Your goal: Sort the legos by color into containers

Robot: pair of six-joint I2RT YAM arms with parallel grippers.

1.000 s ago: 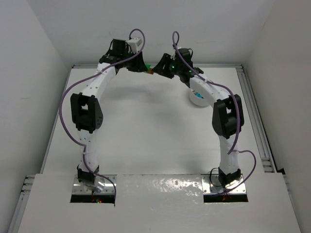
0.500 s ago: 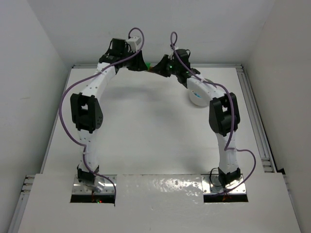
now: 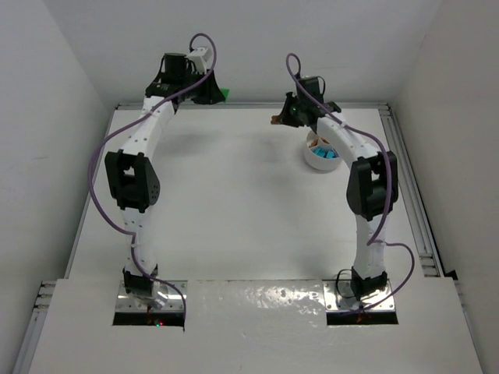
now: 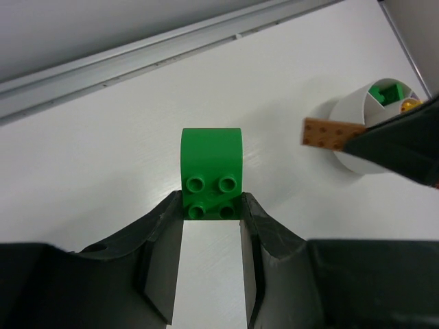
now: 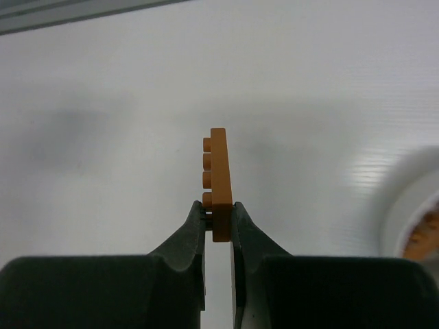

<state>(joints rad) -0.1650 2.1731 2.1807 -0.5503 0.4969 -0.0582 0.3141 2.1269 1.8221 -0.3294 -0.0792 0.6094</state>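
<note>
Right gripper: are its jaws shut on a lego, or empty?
Shut on one. The right wrist view shows the right gripper with jaws pinching the lower end of an orange-brown lego plate, held on edge.

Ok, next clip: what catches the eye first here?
Both arms reach to the far side, each claw shut on a lego: the left claw holds a green brick, the right claw pinches a thin orange-brown plate edge-on. The white dish sits close to the right claw, pieces already in it.
</note>
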